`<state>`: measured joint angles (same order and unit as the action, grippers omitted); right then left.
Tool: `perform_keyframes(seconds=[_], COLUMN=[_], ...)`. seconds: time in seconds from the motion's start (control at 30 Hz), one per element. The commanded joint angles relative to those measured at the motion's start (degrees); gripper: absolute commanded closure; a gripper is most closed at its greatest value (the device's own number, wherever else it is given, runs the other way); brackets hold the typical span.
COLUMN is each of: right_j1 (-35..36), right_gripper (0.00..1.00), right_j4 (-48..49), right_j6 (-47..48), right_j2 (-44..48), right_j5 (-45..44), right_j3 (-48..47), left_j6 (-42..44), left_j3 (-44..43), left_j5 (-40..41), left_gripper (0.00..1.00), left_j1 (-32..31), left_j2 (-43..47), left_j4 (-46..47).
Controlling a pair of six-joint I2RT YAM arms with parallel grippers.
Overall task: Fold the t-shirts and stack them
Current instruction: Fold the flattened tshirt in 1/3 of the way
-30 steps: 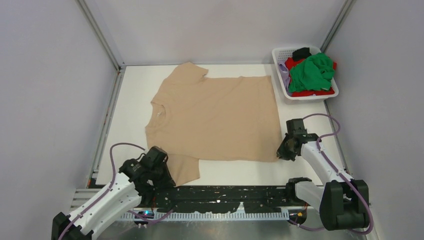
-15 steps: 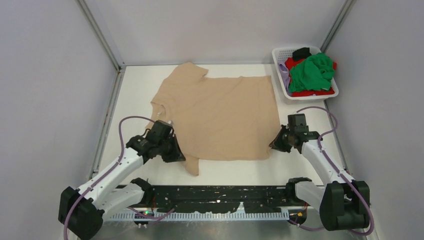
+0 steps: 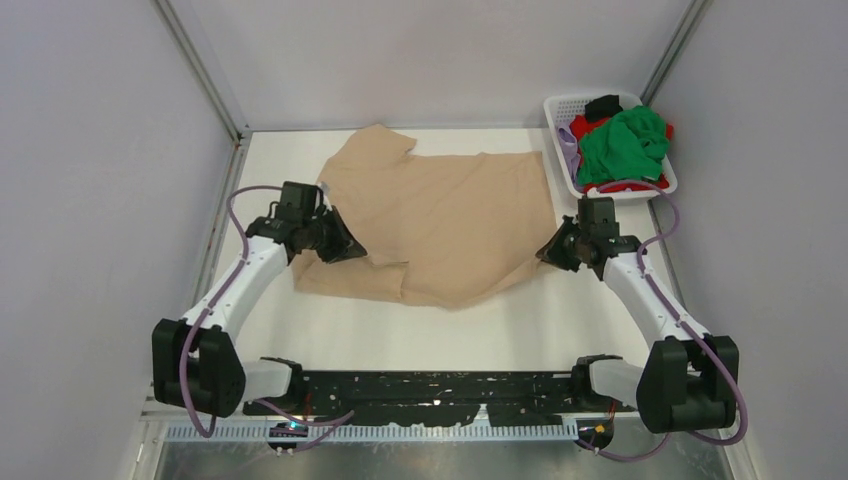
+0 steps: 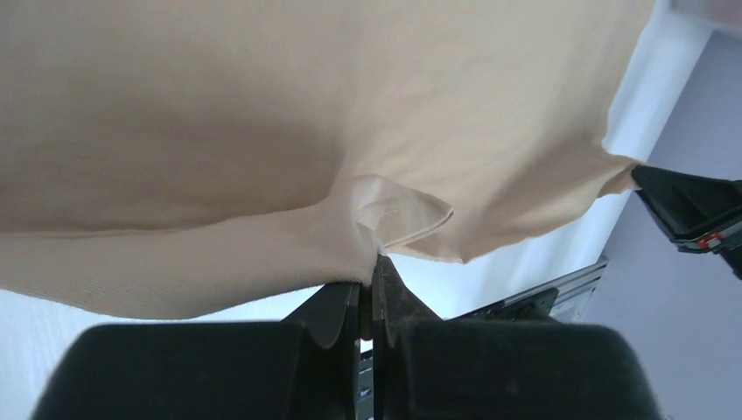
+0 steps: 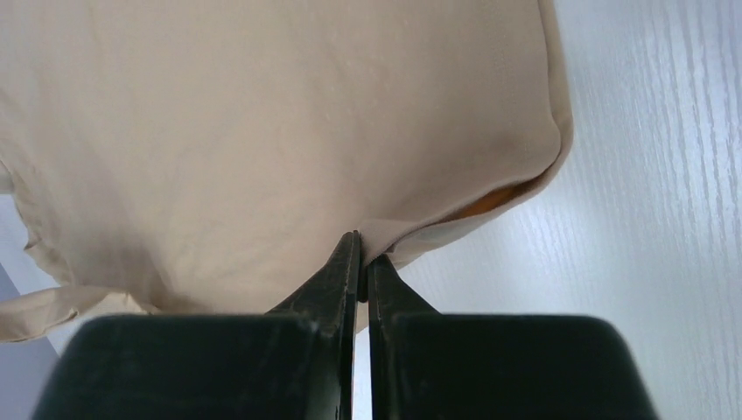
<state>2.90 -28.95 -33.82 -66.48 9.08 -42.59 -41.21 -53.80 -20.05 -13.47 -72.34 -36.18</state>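
There is free room to pass over the bare near part of the white table (image 3: 440,335), but the beige cloth t-shirt (image 3: 450,210) fills the middle and the white plastic mesh basket (image 3: 558,108) of bright clothes (image 3: 620,145) blocks the far right corner.

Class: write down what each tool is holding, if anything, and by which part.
Both hold the beige t-shirt: the left tool pinches its near sleeve side, the right tool its near hem corner.
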Motion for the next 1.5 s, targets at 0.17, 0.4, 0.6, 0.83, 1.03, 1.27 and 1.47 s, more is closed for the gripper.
perform_keyframes(seconds=[0.17,0.4,0.6,0.83,1.03,1.27,1.47], right_j1=[-0.5,-1.3,-1.8,-2.1,-2.1,-2.9,-4.4], right_gripper=[0.95,0.95,0.95,0.95,0.95,0.9,0.7], right_j4=[3.4,3.4,4.7,8.0,11.5,14.5,19.4], right_j6=[-1.1,-1.6,-2.3,-5.7,-8.2,-10.1,-14.0], right_j2=[-4.2,-7.0,-10.3,-15.1,-19.1,-22.7,-24.1], right_j5=[-2.5,-3.9,-4.9,-6.2,-6.8,-9.9,-17.2], right_j3=[-7.5,-9.8,-11.7,-13.2,-14.5,-15.1,-13.2], left_j6=[4.6,7.8,8.8,9.4,10.5,10.6,10.4], left_j3=[-9.8,-16.9,-20.7,-27.2,-31.3,-35.8,-43.6], left_j5=[-3.2,-3.1,-3.3,-2.6,-1.9,-2.9,0.4], left_gripper=[1.0,1.0,1.0,1.0,1.0,1.0,0.82], left_j1=[5.8,7.0,7.7,8.0,9.1,10.0,10.1], left_j2=[-4.3,-8.8,-13.8,-20.5,-25.3,-31.7,-39.6], left_j4=[3.4,2.9,3.0,3.9,3.3,3.3,1.6])
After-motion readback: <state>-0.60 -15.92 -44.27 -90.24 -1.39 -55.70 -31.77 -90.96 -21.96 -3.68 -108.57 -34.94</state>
